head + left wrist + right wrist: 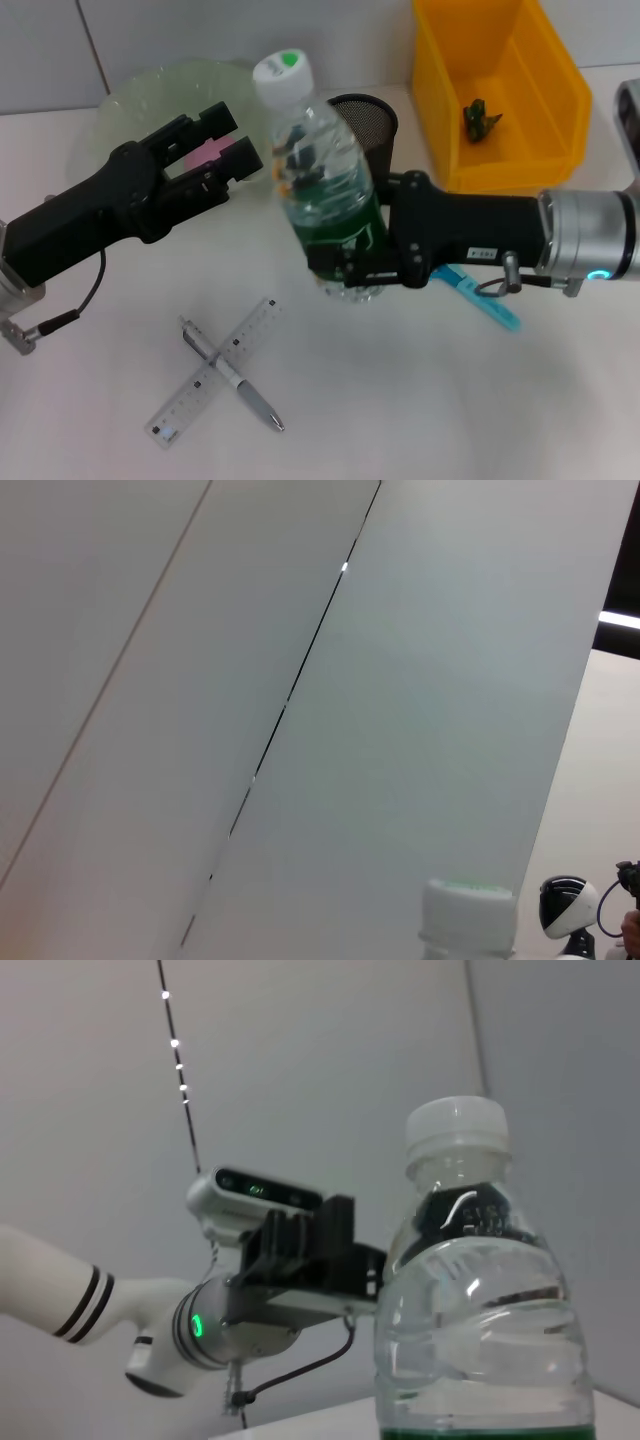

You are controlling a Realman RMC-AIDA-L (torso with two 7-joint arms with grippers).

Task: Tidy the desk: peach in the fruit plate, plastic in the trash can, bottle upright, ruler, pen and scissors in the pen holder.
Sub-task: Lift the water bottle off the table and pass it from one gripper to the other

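My right gripper (350,265) is shut on the lower part of a clear water bottle (323,190) with a white cap and green label, held nearly upright at the table's middle. The bottle (470,1310) takes up the right part of the right wrist view, and its cap (468,912) shows in the left wrist view. My left gripper (236,135) is open above the pale green fruit plate (140,95), with a pink peach (207,152) showing between its fingers. A ruler (215,372) and a pen (236,378) lie crossed near the front. Blue scissors (488,298) lie under my right arm. The black mesh pen holder (372,115) stands behind the bottle.
A yellow bin (520,150) stands at the back right with a crumpled green piece (482,118) inside. My left gripper (315,1245) also shows beyond the bottle in the right wrist view. A wall runs behind the table.
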